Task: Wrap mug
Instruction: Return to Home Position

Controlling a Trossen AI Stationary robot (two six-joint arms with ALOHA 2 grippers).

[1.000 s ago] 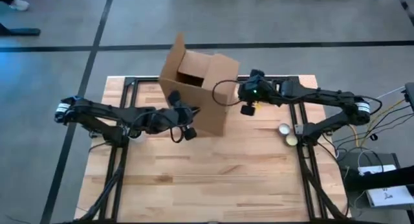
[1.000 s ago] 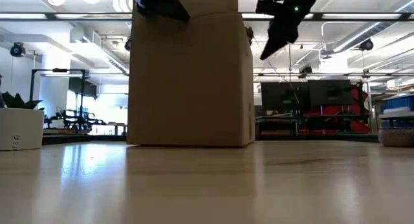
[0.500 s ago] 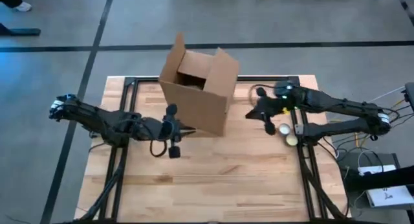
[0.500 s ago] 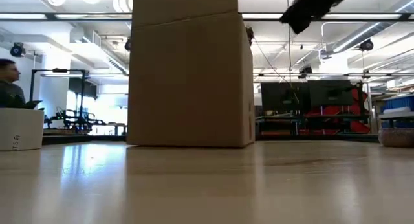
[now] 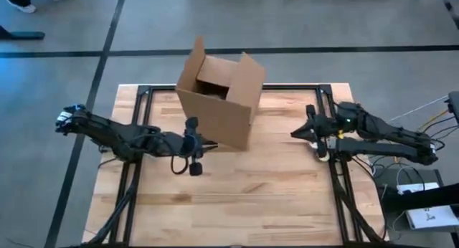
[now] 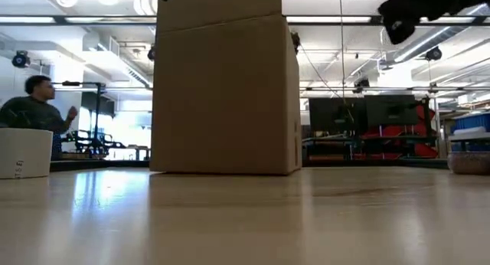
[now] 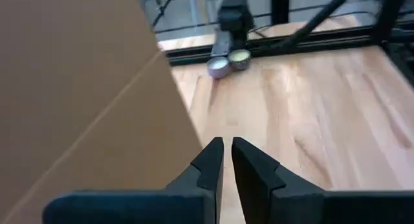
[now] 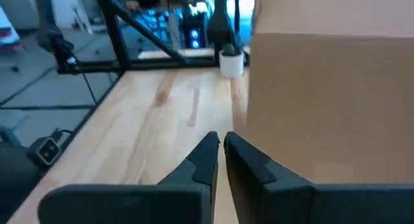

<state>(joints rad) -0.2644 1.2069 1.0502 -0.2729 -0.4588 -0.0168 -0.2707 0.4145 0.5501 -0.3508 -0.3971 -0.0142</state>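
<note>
One cam hangs overhead, staring straight down at the whole light wooden tabletop (image 5: 251, 194). Another sits right at surface level, looking across into the room behind. The two wrist cams look forward from up close. All four catch the brown cardboard box (image 5: 215, 119).

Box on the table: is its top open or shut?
Open. In the high view, the cardboard box has its top flaps standing up, and the dark inside shows between them.
</note>
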